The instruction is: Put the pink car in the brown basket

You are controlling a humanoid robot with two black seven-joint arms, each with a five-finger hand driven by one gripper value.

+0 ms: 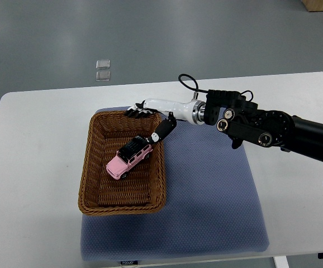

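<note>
While extended over the brown basket (94, 192), right robot hand (150, 114) (fingers spread) hovers.

Basket (92, 184): brown woven wicker, rough, matt. Car (129, 158): pink, glossy, plastic-looking, with a black roof. Mat (217, 195): blue-grey cloth, finely textured. Desk (38, 167): white, smooth, matt. Right hand (150, 114): glossy white shell, black matt fingers (162, 132).

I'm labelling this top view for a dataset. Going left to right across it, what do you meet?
Bare white table → brown basket → pink car inside it → right hand at the basket's far right corner → its black forearm.
</note>
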